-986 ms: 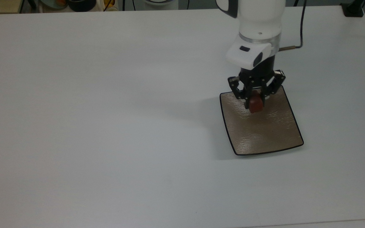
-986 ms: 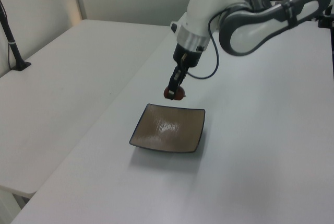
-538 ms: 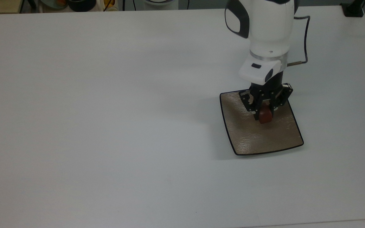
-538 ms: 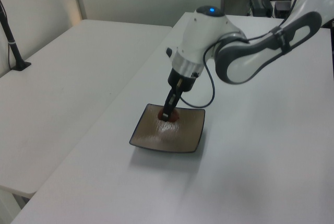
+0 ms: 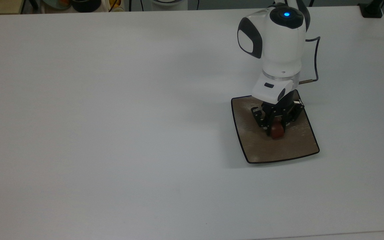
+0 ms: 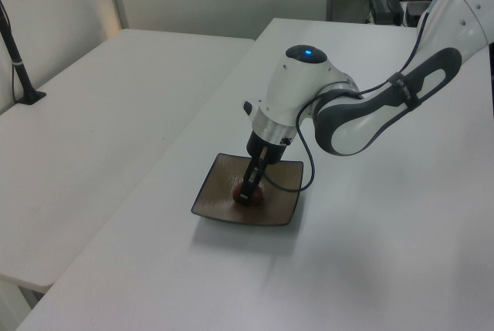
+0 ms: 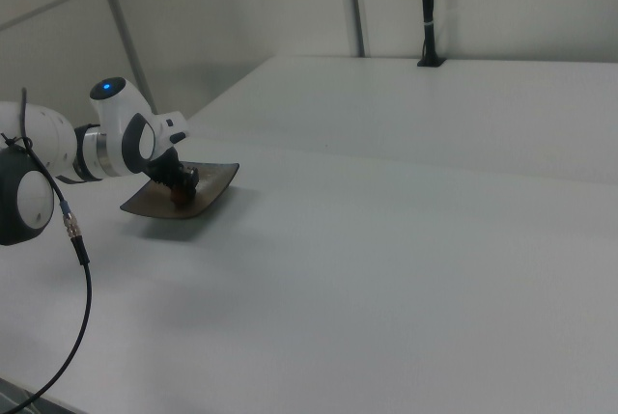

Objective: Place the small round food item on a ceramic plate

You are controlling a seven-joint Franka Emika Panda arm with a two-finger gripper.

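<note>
Now my claw [image 5: 276,128] is closed on the small round food item [image 5: 277,132], gripping the reddish-brown lump between my two black fingers [image 6: 247,189] low over the ceramic plate [image 5: 298,146]. The lump sits just below my fingertips, near the middle of the plate, at or just above its rippled brown surface; I cannot tell whether it touches. It is a stubby barrel, and in the top view its longer side runs roughly along my fingers, pointing downward toward the plate, though it is too small to be sure of its axis. In the left view the food item [image 6: 251,195] shows under my claw [image 6: 248,192] over the plate [image 6: 212,206], and in the right view my claw [image 7: 180,192] hangs over the tilted-looking plate [image 7: 218,180]. Around the plate lies the white table [image 5: 112,116]. Compared with a second ago, I have come down: then I held the lump high above the plate's far edge, and now my wrist hangs low over its centre.
</note>
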